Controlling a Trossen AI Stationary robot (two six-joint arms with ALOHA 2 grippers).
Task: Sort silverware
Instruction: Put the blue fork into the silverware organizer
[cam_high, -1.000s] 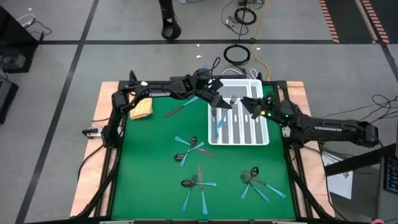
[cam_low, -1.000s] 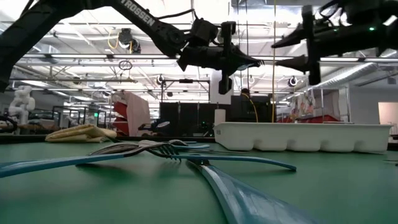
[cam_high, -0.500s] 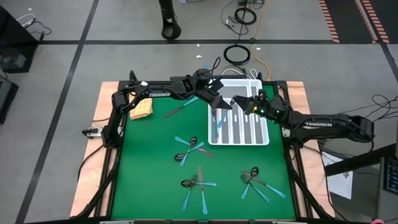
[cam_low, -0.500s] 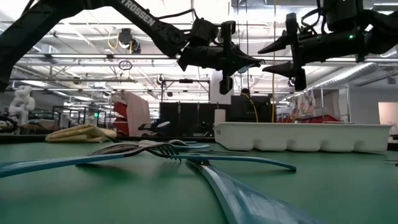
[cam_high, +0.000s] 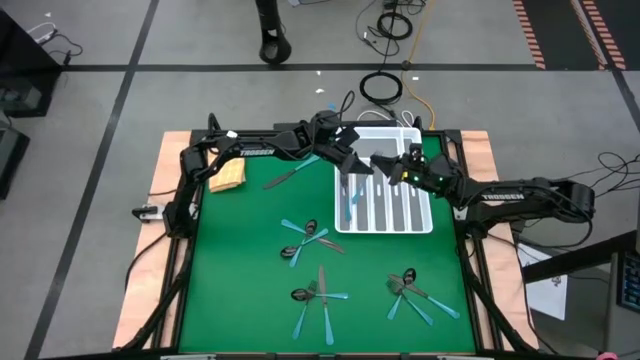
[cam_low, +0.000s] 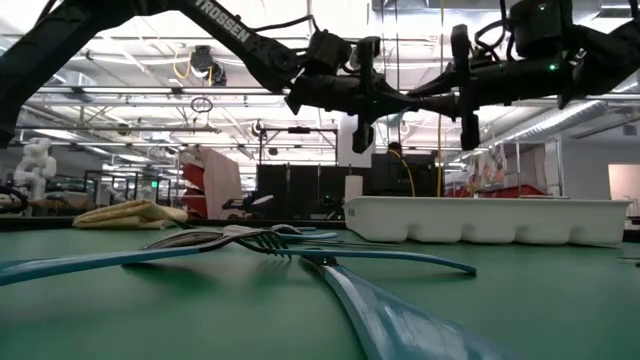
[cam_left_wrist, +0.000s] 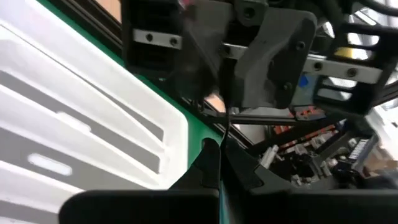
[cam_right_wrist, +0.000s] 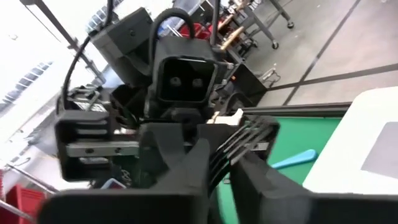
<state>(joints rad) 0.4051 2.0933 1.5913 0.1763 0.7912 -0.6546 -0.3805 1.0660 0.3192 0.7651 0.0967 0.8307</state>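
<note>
Handover point sits above the white tray: left pincer clamps a fork, right pincer nearly closed about its tines. We judge it light, rigid, slippery; grip the plastic handle.

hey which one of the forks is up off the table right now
The fork held in the air between the left gripper and right gripper, above the white tray. The other silverware lies on the green mat or in the tray.

A robotics lab — taped concrete floor, loose cables, overhead trusses.
</note>
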